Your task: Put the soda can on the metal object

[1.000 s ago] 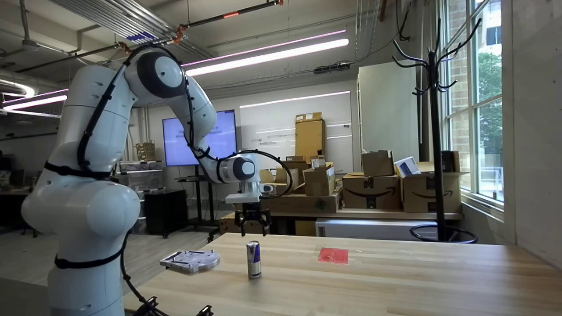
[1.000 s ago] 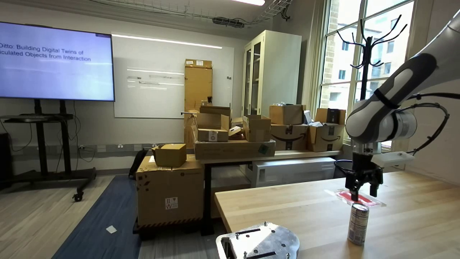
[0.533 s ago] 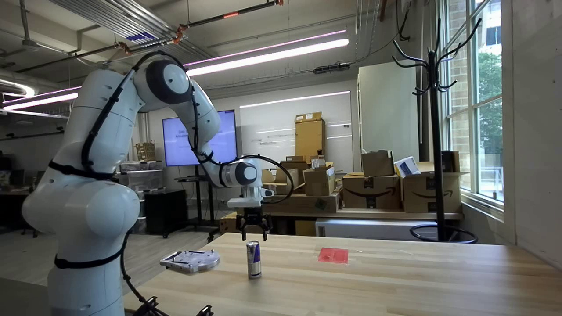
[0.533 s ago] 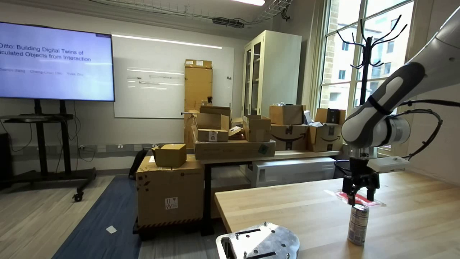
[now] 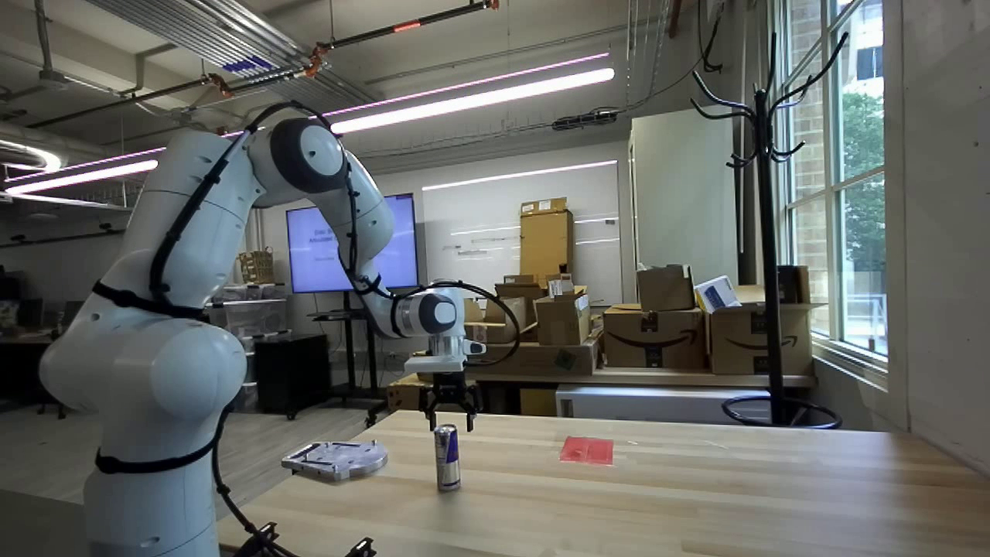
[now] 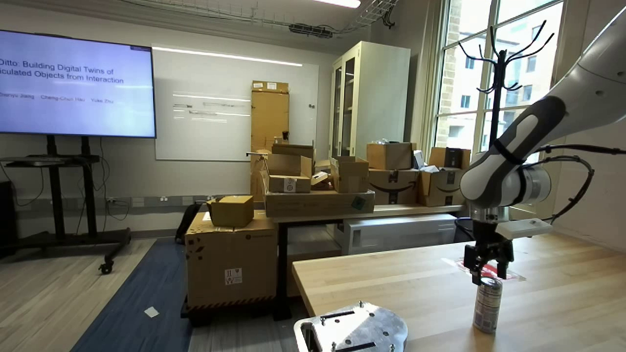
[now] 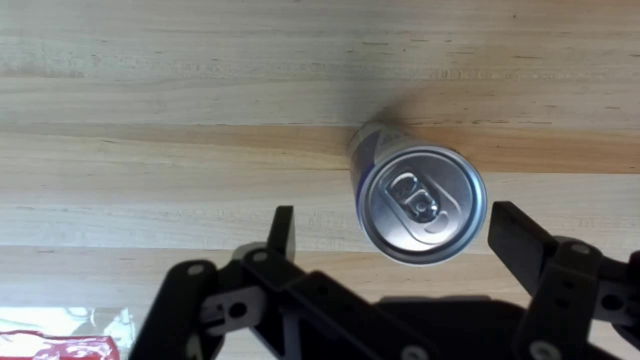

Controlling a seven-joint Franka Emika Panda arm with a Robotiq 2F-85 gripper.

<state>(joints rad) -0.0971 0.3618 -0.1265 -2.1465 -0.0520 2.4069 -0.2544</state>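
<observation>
Where the slim soda can point(image 5: 447, 458) stands: upright on the butcher-block table point(image 5: 696, 503), apart from the machined metal plate point(image 6: 363, 328); the wrist view looks down on its silver lid and pull tab.
Robotiq gripper point(image 5: 452, 424): spread wide, pointing down over the can.
Fingertips point(image 7: 517, 245): near the height of the can's rim; in the wrist view the lid shows between them, close beside the one at that view's right, though I cannot tell whether that one touches.
Metal plate: flat, silvery, slotted and drilled, with small screws standing up, at the table's edge.
Red plastic piece point(image 5: 586, 450): flat on the table, apart from can and plate.
Coat rack point(image 5: 773, 309): black, upright beside the window point(image 5: 860, 147).
Screen point(image 6: 78, 115): lit, the words "Building Digital Twins" legible.
</observation>
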